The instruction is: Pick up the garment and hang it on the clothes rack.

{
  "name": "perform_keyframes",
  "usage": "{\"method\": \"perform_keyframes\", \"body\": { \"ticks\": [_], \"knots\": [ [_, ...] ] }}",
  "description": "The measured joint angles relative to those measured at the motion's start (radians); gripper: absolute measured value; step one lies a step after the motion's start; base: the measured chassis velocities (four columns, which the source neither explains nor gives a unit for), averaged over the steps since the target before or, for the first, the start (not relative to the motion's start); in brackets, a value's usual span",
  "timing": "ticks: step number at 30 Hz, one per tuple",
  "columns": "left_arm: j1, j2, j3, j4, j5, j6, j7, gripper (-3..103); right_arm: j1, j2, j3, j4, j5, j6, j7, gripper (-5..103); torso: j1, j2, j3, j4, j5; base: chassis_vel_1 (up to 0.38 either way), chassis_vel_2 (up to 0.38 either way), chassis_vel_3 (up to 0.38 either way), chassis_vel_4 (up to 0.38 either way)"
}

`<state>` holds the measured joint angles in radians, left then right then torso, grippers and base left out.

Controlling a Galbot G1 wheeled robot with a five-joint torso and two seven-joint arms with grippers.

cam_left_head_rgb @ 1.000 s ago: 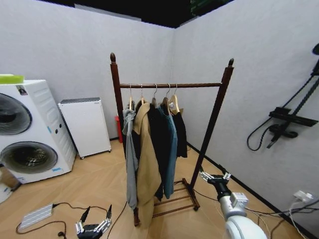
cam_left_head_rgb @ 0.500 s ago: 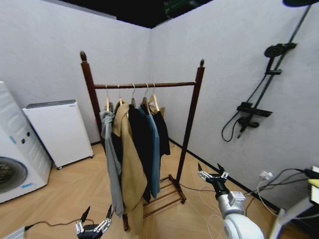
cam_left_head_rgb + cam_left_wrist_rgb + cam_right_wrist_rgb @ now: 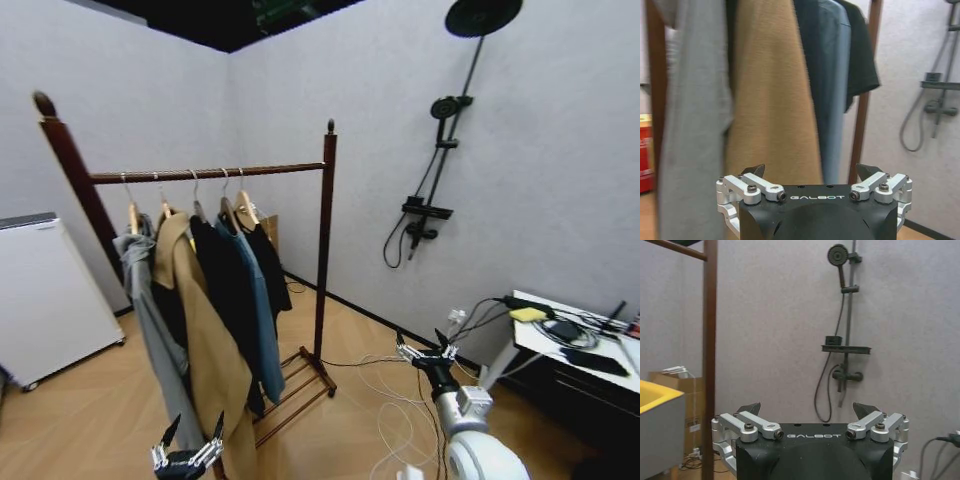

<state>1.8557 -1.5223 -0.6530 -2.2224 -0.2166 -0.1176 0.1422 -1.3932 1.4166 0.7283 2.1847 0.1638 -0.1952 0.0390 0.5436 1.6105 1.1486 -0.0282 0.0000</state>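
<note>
The clothes rack (image 3: 323, 250) stands left of centre in the head view, a dark reddish-brown frame with ball-topped posts and one bar. Several coats hang on it. The garment (image 3: 270, 265), a short black jacket on a light wooden hanger, hangs at the right end of the row, beside a blue coat. It also appears in the left wrist view as the garment (image 3: 860, 60) next to the rack post (image 3: 860, 125). My left gripper (image 3: 195, 428) (image 3: 811, 169) is open and empty, low in front of the coats. My right gripper (image 3: 420, 343) (image 3: 806, 406) is open and empty, right of the rack.
A white appliance (image 3: 40, 290) stands against the left wall. A black shower fixture (image 3: 438, 150) is mounted on the right wall. A white table (image 3: 560, 345) with cables and devices sits at the right. Loose cables (image 3: 385, 400) lie on the wooden floor.
The whole view has swung right: the washing machine has left the frame, the rack sits further left, and the shower and table have come in. Both grippers hold the same pose.
</note>
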Motion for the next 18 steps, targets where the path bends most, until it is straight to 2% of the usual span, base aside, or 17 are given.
{"method": "perform_keyframes", "body": {
  "ticks": [18],
  "knots": [
    [0.000,0.000,0.000,0.000,0.000,0.000,0.000,100,0.007,-0.004,0.002,-0.013,0.005,0.007,-0.003,100,0.000,0.000,0.000,0.0000,0.0002,-0.125,-0.119,-0.123,-0.131]
  ]
}}
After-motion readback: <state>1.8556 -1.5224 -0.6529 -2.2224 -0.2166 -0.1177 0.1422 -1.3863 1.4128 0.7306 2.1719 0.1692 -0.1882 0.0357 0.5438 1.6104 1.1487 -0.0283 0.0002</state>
